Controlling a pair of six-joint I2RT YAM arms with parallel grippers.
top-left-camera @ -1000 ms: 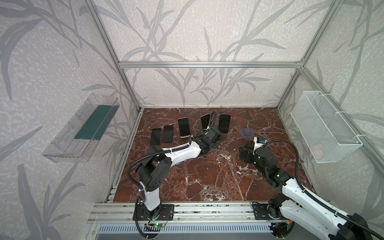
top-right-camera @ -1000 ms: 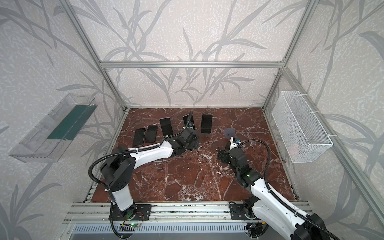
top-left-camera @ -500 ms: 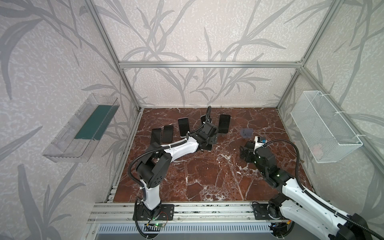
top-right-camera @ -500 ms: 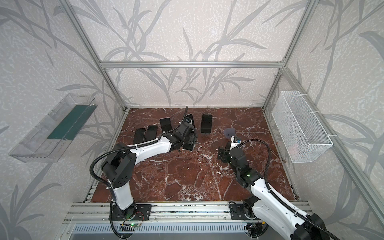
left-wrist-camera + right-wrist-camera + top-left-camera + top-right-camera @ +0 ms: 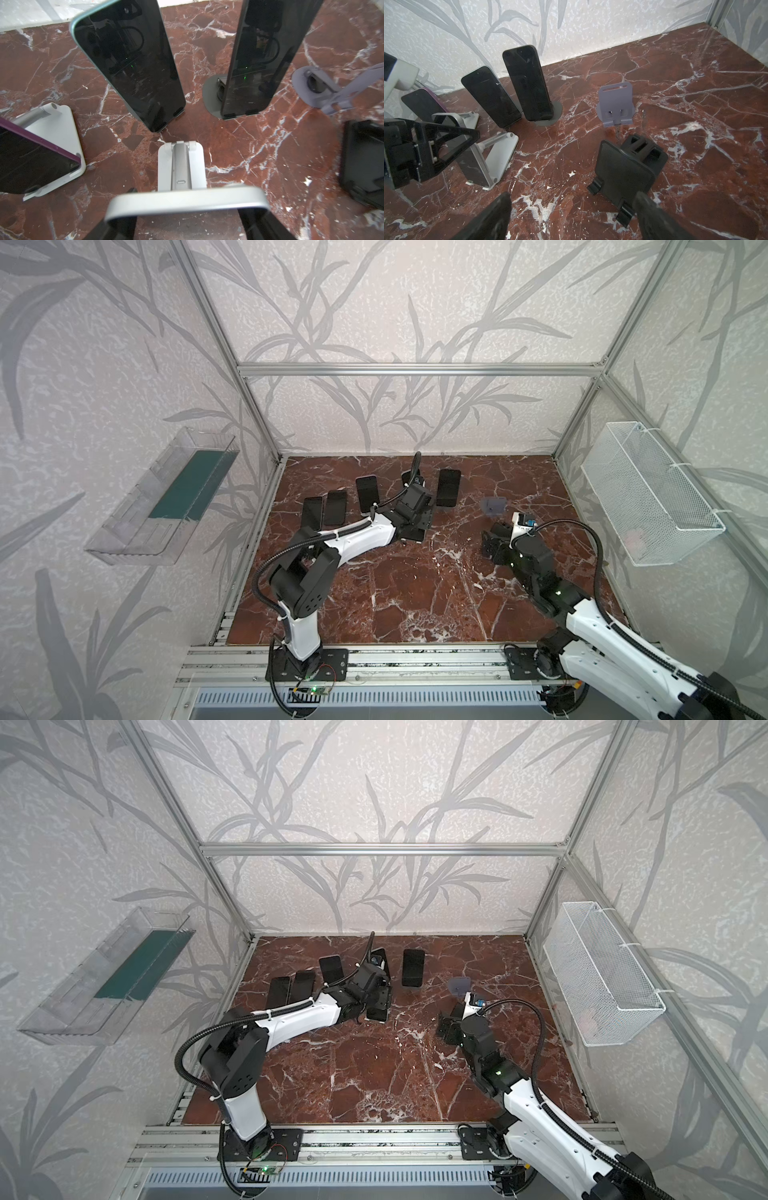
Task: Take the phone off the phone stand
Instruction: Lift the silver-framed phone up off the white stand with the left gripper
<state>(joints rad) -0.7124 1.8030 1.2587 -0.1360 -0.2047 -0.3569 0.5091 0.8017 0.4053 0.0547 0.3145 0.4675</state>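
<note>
A silver-edged phone (image 5: 471,162) leans on a white folding phone stand (image 5: 500,162) left of the floor's middle. My left gripper (image 5: 446,143) is shut on the phone's upper end, one finger on each long edge. In the left wrist view the phone's top edge (image 5: 187,199) spans the left gripper (image 5: 187,216), with the stand's foot (image 5: 180,164) beyond it. In both top views the left gripper (image 5: 419,522) (image 5: 380,1002) covers most of the phone. My right gripper (image 5: 571,209) (image 5: 492,541) hangs open low over the floor, holding nothing.
An empty black stand (image 5: 627,168) sits just ahead of the right gripper, an empty grey-purple stand (image 5: 616,104) beyond it. Several other phones on stands line the back (image 5: 133,68) (image 5: 255,62) (image 5: 31,158). A wire basket (image 5: 648,497) hangs on the right wall and a clear tray (image 5: 166,497) on the left.
The left jaws have gone from wide open to shut around the phone's upper end. The right arm has not moved.
</note>
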